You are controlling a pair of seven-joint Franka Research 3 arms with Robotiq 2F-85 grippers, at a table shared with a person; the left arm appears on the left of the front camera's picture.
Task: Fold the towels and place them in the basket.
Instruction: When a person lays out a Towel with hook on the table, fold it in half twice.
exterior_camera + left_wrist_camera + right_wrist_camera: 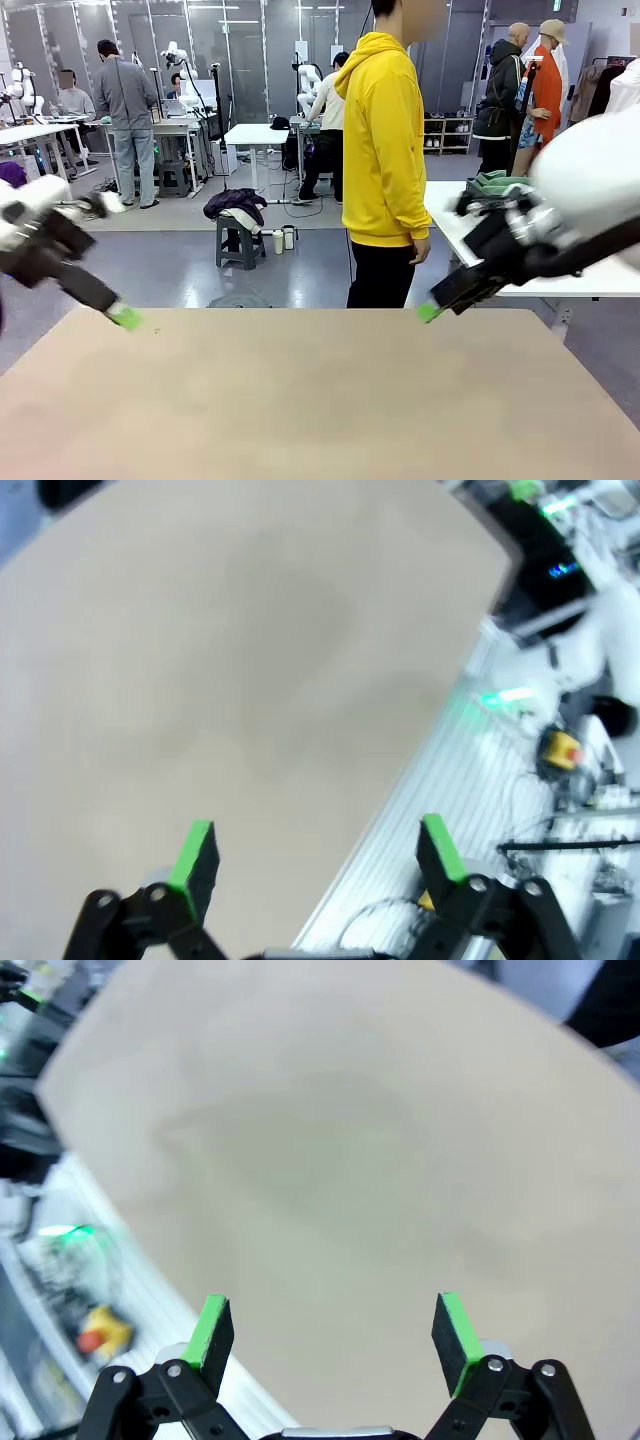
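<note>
We see a beige table (320, 400) stretching across the foreground. At its far edge stands a person (385, 150) in a yellow hoodie and dark trousers, turned sideways, one arm hanging down. Behind, on the grey floor, a small stool (238, 245) carries a heap of dark clothes (232, 203), with two flasks (283, 239) just beside it. To the right, a white table (445, 208) bears a dark basket with green towels in it. From the left wrist view we make out a yellow box (560, 748) with a red button, beyond the beige table's edge.
</note>
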